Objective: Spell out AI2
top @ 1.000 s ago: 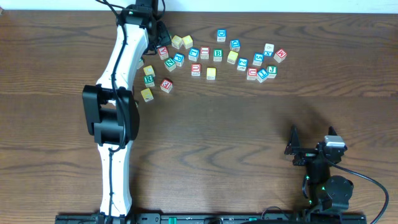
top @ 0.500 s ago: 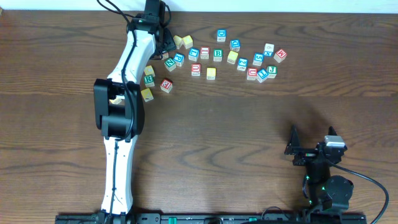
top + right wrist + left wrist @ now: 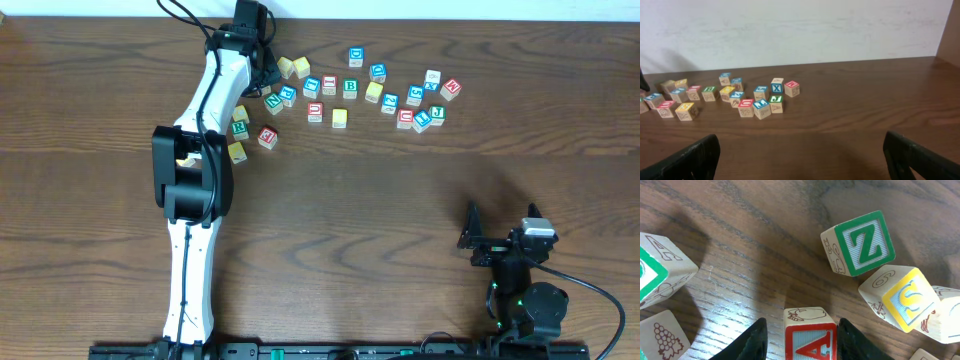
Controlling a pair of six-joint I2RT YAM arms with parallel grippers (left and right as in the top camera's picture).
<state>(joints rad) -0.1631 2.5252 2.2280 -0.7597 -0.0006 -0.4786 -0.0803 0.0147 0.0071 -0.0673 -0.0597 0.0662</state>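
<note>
Left gripper (image 3: 802,325): parted, straddling A cube (image 3: 810,341) at bottom centre, not yet clamped.
Right gripper (image 3: 800,142): spread wide, holding nothing.

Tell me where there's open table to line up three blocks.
Free: the wide bare wood between the block scatter and the right tool, and the strip left of the left arm. Crowded: the far edge, where the left tool straddles the A block.
</note>
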